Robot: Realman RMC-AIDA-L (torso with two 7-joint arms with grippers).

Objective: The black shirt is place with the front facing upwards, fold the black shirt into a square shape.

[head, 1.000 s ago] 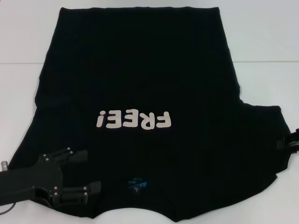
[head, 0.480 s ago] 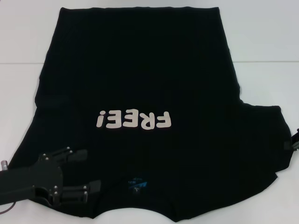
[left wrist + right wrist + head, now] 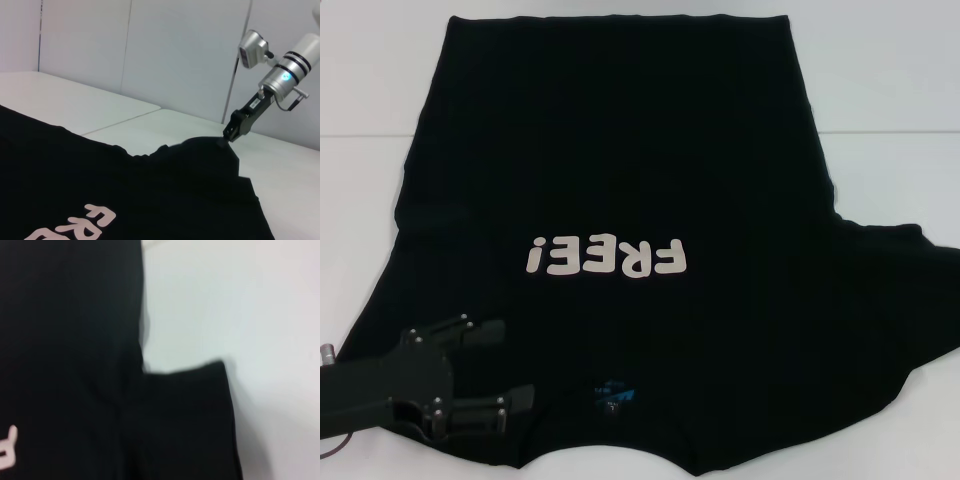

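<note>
1. Head view: the black shirt (image 3: 620, 240) lies spread on the white table (image 3: 880, 90), print up.
2. Left gripper (image 3: 495, 375) hovers spread over the shoulder.
3. Right gripper (image 3: 227, 137), seen from the left wrist, pinches the lifted sleeve.
4. Probably the sleeve-fold; next, carry it inward.

Bare white table (image 3: 890, 70) lies open around the black shirt (image 3: 620, 160).

black shirt (image 3: 70, 340) on white table (image 3: 250, 315) — sleeve lifted, cream print at edge
</note>
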